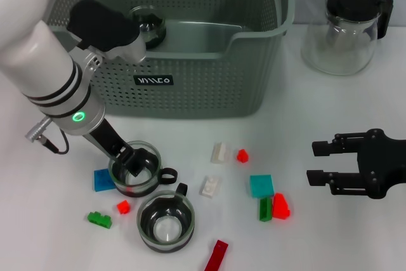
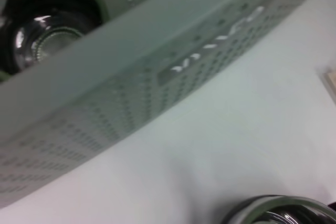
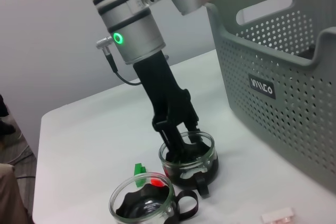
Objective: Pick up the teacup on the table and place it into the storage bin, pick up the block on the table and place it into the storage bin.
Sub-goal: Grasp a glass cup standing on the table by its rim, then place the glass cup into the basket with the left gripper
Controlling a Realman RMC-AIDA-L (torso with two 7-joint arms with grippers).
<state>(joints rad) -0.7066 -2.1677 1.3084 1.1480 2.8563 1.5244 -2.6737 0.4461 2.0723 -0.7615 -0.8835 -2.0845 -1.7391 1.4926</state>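
My left gripper (image 1: 135, 158) reaches down onto a glass teacup (image 1: 134, 174) standing on the table in front of the storage bin (image 1: 190, 87). It is open, one finger inside the rim and one outside, as the right wrist view shows at the left gripper (image 3: 178, 141) and that teacup (image 3: 190, 160). A second teacup (image 1: 166, 221) stands just to its right. A third teacup (image 1: 147, 26) lies inside the bin. A blue block (image 1: 101, 179) sits beside the gripped-at cup. My right gripper (image 1: 323, 162) hovers open at the right.
Loose blocks lie scattered: green (image 1: 99, 219), small red (image 1: 123, 206), white (image 1: 219, 152), teal (image 1: 261, 185) and a long red one (image 1: 217, 256). A glass jug with a black lid (image 1: 346, 30) stands at the back right.
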